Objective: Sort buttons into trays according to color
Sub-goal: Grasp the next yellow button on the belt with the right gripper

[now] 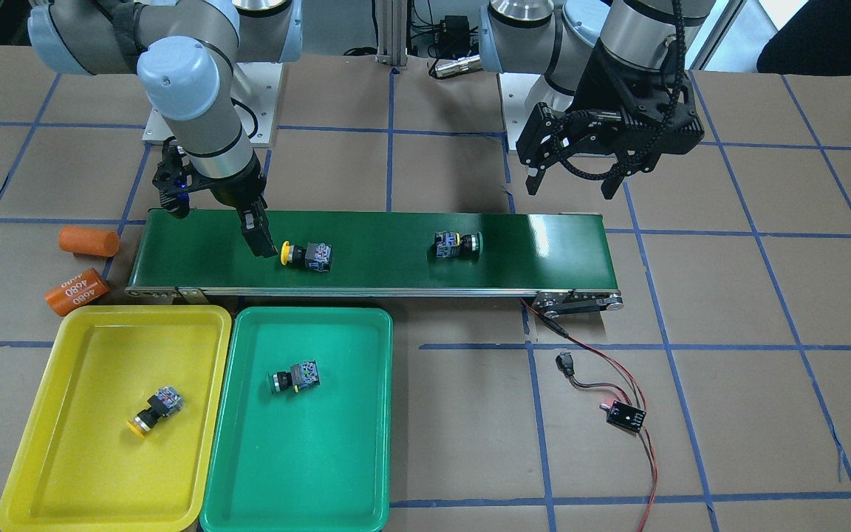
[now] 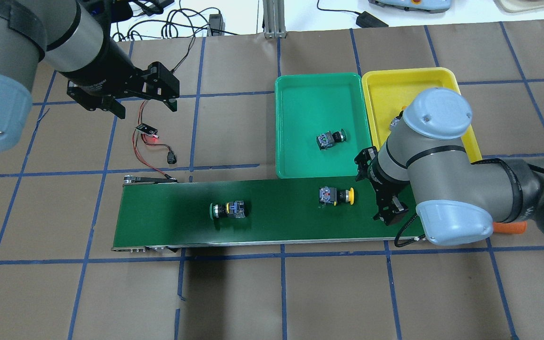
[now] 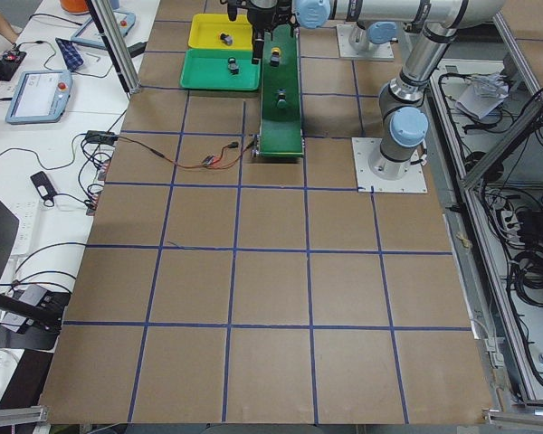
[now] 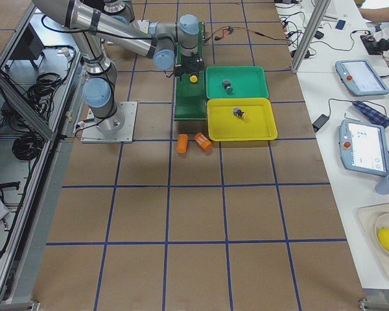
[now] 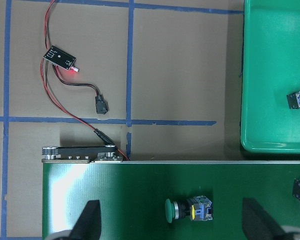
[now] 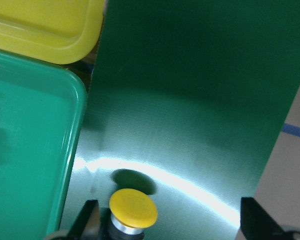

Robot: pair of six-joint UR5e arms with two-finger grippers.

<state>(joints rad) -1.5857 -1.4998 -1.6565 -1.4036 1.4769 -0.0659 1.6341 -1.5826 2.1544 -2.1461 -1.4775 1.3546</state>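
On dark-green conveyor belt (image 1: 381, 258), yellow-capped push-button switch (image 1: 306, 255) and green-capped switch (image 1: 457, 244) await sorting; yellow plastic tray (image 1: 78, 369) and green tray (image 1: 322, 458), at 7 o'clock, hold one each; right tool (image 6: 170, 222) spread.

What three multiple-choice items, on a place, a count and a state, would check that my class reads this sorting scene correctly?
1. The yellow-capped button by the right end effector lies: A) on the conveyor belt; B) on bare paper; C) lifted clear.
2. Buttons in the yellow tray and green tray together: A) one; B) two; C) four.
3. The left end effector is: A) shut on a button; B) open, empty; C) shut on a wire.
Answers: 1 A, it rests on the belt. 2 B, each tray holds one: second yellow-capped button, green-capped button. 3 B, its fingers stand apart, gripping nothing.
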